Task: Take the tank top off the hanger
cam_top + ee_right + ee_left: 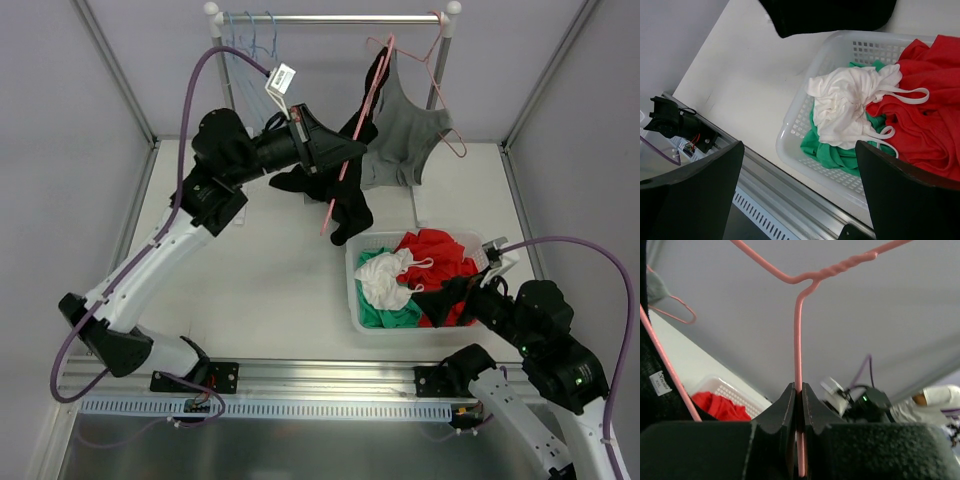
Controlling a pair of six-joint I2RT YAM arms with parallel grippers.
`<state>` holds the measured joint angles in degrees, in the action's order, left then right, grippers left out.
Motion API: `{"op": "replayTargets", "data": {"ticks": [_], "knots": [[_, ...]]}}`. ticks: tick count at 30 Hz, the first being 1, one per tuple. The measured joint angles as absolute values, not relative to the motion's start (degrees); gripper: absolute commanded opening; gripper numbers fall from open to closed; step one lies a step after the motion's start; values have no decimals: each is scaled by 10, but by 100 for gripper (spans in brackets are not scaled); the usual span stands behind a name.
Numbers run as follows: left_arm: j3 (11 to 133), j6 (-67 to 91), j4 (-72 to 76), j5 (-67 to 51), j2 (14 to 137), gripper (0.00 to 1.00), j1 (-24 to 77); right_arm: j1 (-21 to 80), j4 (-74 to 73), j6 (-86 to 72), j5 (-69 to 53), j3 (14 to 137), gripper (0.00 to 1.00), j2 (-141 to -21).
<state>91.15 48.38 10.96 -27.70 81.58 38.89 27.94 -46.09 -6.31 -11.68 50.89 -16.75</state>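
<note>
The black tank top (352,205) drapes limp from a thin pink wire hanger (798,340), just below the left fingers (775,415). These are clamped on the hanger's neck, toward the tabletop's (270,280) far edge. The right fingers (695,195) stand apart over one white lattice basket (800,115) near the right near corner, which holds three crumpled garments.

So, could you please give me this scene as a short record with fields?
left jaws: shut on the wire of the pink hanger
black tank top: hanging on the pink hanger, not yet removed
grey tank top: hanging from the rail
right jaws: open, empty, above the basket
basket contents: red, white and green clothes
</note>
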Motion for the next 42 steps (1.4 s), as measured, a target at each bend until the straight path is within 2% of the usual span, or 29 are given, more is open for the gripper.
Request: {"op": "replayTargets", "data": {"ticks": [5,11,18,22,25,28,35,42], "knots": [[934,418,-6,-341,721,0,389,279,-455,-39,-106,540,100,-203],[933,340,-136,-339,546,0,389,279,-440,-5,-115,581,100,-241],[819,338,-169,-350,381,0,389,279,-363,13,-255,644,99,-354],[702,358,-192,-355,366,0,389,304,-300,8,-302,647,97,-442],[628,376,-220,-349,362,0,389,369,-257,8,-291,648,94,-511],[579,398,-240,-327,344,0,389,422,-217,10,-263,649,84,-565],[561,442,-237,-312,299,0,389,436,-98,-15,-183,643,70,-641],[529,475,-231,-296,278,0,389,440,-9,-33,-200,643,63,-713]]}}
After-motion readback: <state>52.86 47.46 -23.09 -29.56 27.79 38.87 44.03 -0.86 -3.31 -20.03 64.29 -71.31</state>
